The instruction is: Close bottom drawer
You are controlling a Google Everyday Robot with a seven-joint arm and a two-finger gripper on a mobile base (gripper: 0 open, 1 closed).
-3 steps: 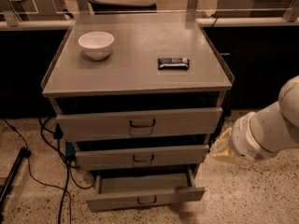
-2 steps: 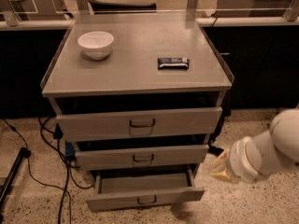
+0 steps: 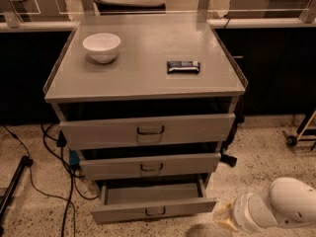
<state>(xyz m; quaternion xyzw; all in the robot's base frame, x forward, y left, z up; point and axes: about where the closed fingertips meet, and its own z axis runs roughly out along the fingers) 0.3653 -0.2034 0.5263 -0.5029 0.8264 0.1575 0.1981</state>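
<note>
The bottom drawer [image 3: 121, 213] is the lowest and narrowest grey front, with a small dark wire handle [image 3: 155, 212] at its centre. It stands pulled out, and its empty inside shows from above. My white arm [image 3: 286, 209] comes in from the lower right corner. My gripper [image 3: 225, 219] is at the arm's left end, low near the floor, just right of the drawer's right front corner. I cannot tell whether it touches the drawer.
The middle drawer [image 3: 108, 167] and top drawer [image 3: 98, 132] stand slightly out. A white bowl [image 3: 101, 47] and a dark bar [image 3: 183, 66] lie on the cabinet top [image 3: 143, 78]. Cables [image 3: 47, 174] and a black stand leg [image 3: 12, 186] lie on the floor at left. A wheeled frame [image 3: 298, 135] stands at right.
My arm has dropped lower and now sits near the floor by the bottom drawer's right corner. The drawers have not moved.
</note>
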